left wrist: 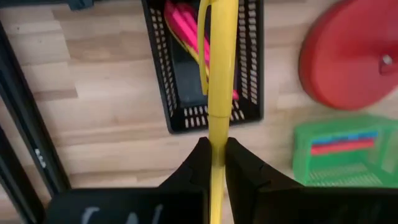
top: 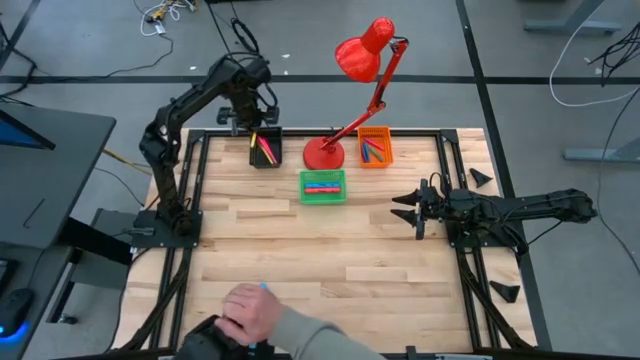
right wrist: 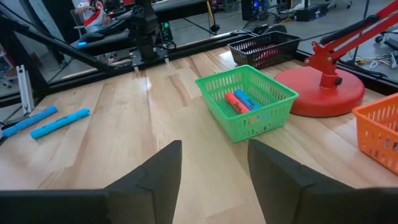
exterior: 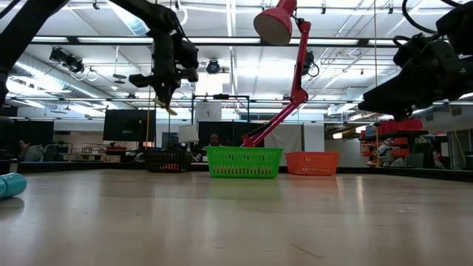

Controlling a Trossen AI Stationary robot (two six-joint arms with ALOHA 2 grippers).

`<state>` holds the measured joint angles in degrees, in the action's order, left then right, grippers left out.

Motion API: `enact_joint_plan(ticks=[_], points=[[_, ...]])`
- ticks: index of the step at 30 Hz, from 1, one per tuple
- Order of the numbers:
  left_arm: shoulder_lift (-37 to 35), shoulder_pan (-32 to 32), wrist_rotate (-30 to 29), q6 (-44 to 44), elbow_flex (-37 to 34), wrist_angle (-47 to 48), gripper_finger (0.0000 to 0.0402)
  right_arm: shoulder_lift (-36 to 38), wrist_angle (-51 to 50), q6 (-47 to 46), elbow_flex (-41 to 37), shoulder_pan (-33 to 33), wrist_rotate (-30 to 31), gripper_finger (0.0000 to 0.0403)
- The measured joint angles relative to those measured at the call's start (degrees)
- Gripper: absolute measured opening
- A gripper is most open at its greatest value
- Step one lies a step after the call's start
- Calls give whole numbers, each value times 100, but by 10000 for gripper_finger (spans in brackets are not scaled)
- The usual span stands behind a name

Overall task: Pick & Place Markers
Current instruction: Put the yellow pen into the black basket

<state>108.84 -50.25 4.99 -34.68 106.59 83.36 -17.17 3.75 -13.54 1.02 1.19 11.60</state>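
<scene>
Person's hand: at the near table edge, well apart from both pincers, with a blue marker showing just past the fingers.
Blue markers on the table: two lie loose on the wood and, off to one side ahead of the right pincer, near the table's near edge.
Table: light wooden boards, bare just in front of the bins.
Right pincer: fingers spread apart, nothing between them; it hangs over the table's right side, pointing toward the middle, well short of the bins.
Green bin: ahead of the right pincer, toward the far side; red and blue markers lie in it.
Red lamp: its round base stands just beyond the green bin, between the black and orange bins; the arm leans up to the shade.
Orange bin: far side, right of the lamp base, markers inside.
Left pincer: clamped on a yellow marker, which sticks out past the fingertips; it hangs above the black bin.
Black bin: directly below the left pincer at the far left; pink markers lie in it, under the yellow one's tip.
</scene>
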Motion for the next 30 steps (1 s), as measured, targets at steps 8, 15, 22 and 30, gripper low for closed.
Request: enact_joint_plan(ticks=[8, 15, 22, 30], points=[[192, -18, -357, -97, -527, -680, 24, 0, -8, 59, 0, 0, 0, 185], [190, -38, -372, -308, -1388, -1545, 24, 0, -4, 57, 0, 0, -2, 185], [190, 31, -160, -536, -2268, -2485, 24, 0, 4, 57, 0, 0, -2, 185], [190, 62, -280, -601, -2755, -2929, 24, 0, 7, 57, 0, 0, -2, 185]])
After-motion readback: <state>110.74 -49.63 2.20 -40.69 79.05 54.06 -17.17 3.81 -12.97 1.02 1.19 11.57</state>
